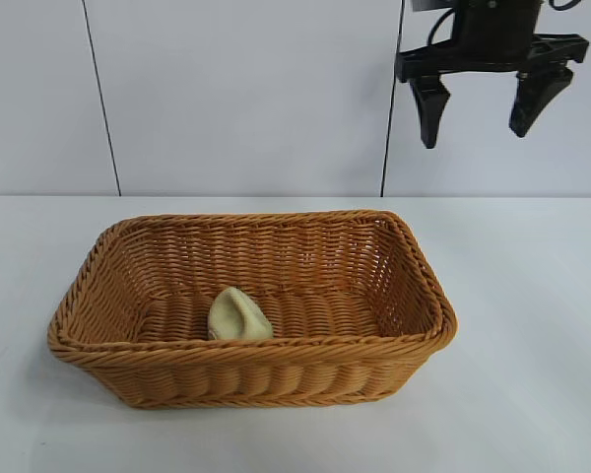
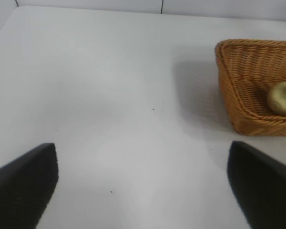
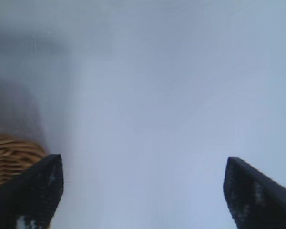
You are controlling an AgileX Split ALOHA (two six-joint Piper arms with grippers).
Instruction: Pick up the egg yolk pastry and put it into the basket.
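The egg yolk pastry (image 1: 239, 316) lies on the floor of the basket (image 1: 414, 258), near its front wall, well below and to the left of the right pincer (image 1: 481, 116). That pincer hangs high above the counter (image 1: 532, 325), beyond the basket's right end, fingers spread wide, holding and touching nothing. The left pincer (image 2: 143, 183), out of the exterior view, stands wide over bare counter, apparently empty, with basket and pastry off to one side.

The near braided rim of the basket (image 1: 251, 345) hides the underside of the egg yolk pastry (image 1: 238, 316). The exterior view's top edge cuts off the right pincer (image 1: 478, 113) above its fingers; the left pincer (image 2: 143, 186) is wholly outside that view
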